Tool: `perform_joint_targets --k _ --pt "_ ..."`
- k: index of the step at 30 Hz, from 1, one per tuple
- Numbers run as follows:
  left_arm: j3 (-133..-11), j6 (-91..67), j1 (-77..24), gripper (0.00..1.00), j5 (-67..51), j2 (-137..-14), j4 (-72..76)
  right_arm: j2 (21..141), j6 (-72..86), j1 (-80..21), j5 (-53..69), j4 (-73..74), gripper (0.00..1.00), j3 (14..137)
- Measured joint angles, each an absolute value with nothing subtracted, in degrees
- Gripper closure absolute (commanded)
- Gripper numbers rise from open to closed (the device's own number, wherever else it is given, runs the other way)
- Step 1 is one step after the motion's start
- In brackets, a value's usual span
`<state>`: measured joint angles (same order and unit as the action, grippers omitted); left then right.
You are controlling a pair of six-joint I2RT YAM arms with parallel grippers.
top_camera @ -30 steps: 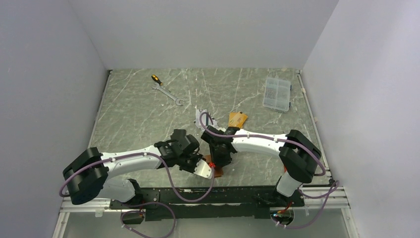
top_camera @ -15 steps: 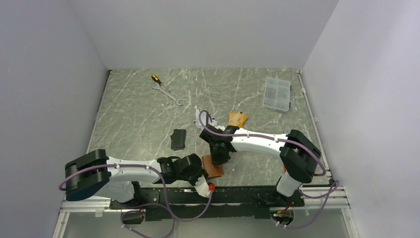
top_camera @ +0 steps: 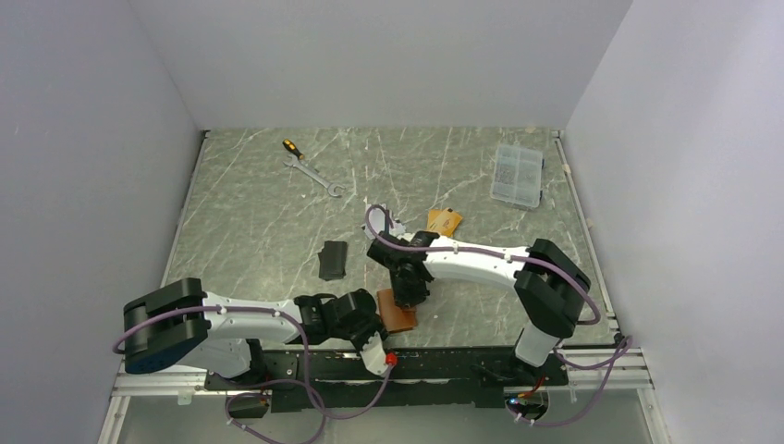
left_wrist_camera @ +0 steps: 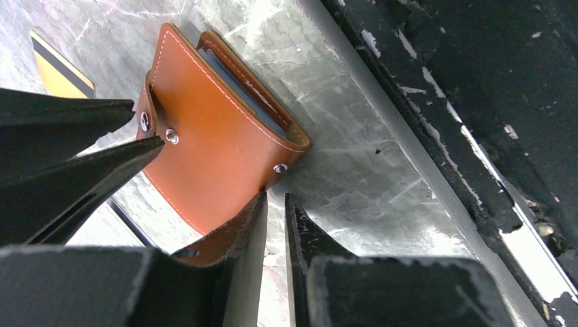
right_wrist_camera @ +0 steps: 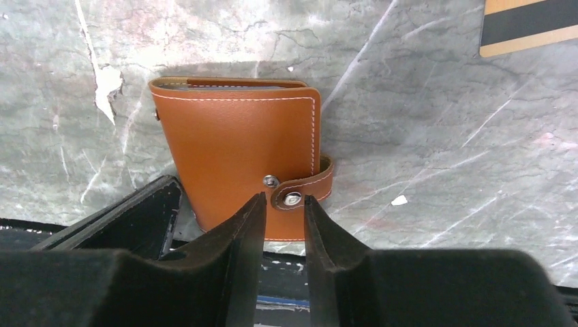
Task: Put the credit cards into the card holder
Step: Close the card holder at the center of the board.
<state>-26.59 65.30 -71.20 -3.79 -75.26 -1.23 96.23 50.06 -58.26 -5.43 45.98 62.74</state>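
The card holder (top_camera: 399, 313) is a tan leather wallet lying folded near the table's front edge. In the right wrist view the card holder (right_wrist_camera: 238, 146) has its strap curled round the right side, and the strap's snap (right_wrist_camera: 293, 199) shows between my right gripper (right_wrist_camera: 281, 199) tips. Those jaws stand partly apart, and I cannot tell if they touch the strap. My left gripper (left_wrist_camera: 272, 204) is low beside the holder's near corner with a narrow gap and only bare table in it. Gold credit cards (top_camera: 445, 220) lie further back; one gold card (right_wrist_camera: 528, 24) has a dark stripe.
A stack of black cards (top_camera: 333, 260) lies left of the right gripper (top_camera: 407, 294). A wrench (top_camera: 319, 176) and a small screwdriver (top_camera: 291, 146) are at the back left, and a clear parts box (top_camera: 518, 174) at the back right. The black front rail (left_wrist_camera: 477, 136) runs right beside the holder.
My left arm has drawn back toward the front edge and its jaws have narrowed. The card holder now lies flat and folded. The right gripper has stayed over it and closed a little.
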Motion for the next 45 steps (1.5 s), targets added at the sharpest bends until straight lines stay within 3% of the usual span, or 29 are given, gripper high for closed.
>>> perform_joint_targets --k 29,40,45 --pt "-24.08 65.28 -70.81 0.84 -3.49 -74.94 3.73 103.53 51.2 -64.2 -15.22 56.73 0.69 71.42" --pt "-24.08 65.08 -70.78 0.85 -3.14 -74.94 3.57 103.61 51.96 -64.55 -16.16 56.97 0.98 71.42" --pt "-24.08 65.06 -70.78 0.86 -3.14 -74.94 3.49 103.61 52.47 -64.6 -16.34 57.04 1.0 71.42"
